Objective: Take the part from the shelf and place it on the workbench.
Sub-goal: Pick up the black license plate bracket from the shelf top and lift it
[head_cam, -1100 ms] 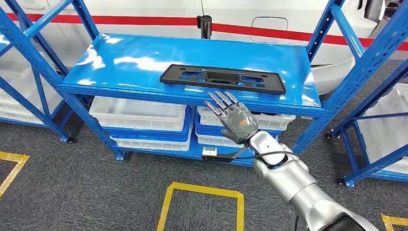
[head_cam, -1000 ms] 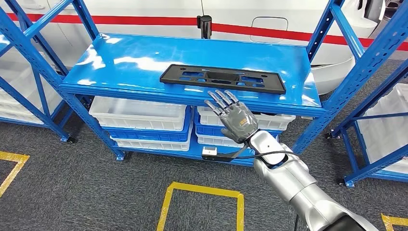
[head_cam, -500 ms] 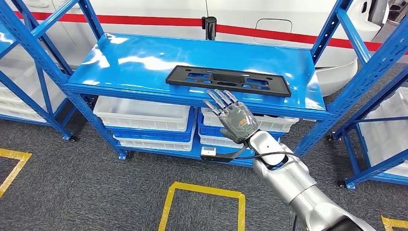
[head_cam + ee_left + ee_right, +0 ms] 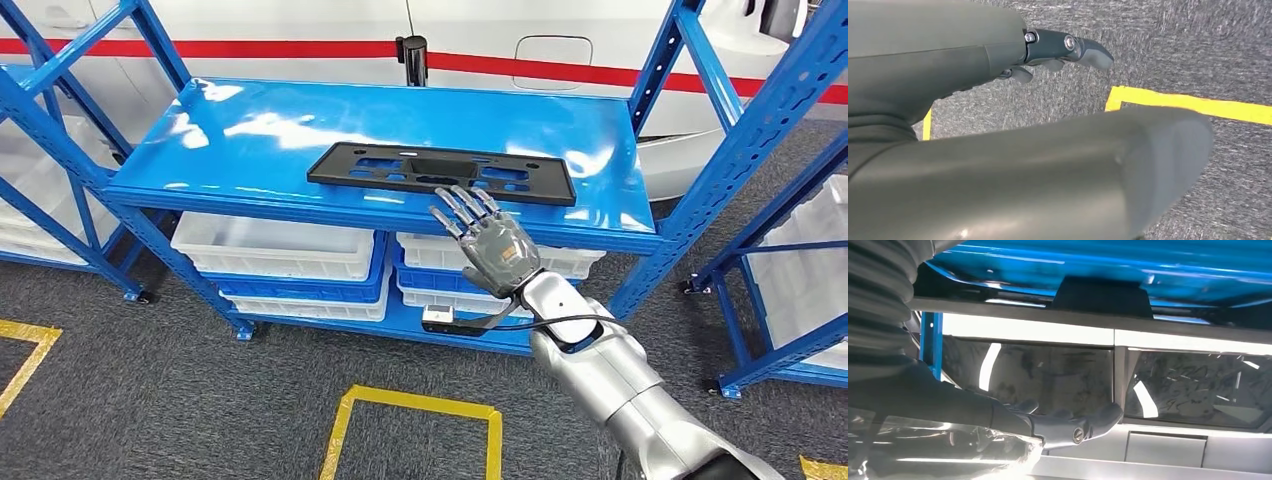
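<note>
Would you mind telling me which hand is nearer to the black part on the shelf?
Right. The right hand is raised open just in front of the black part; the left hand hangs over the floor.

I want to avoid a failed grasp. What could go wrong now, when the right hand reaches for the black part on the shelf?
The black part lies flat near the blue shelf front edge, so the open right hand may push it back instead of gripping. Its fingers also sit close to that edge and could strike it.
</note>
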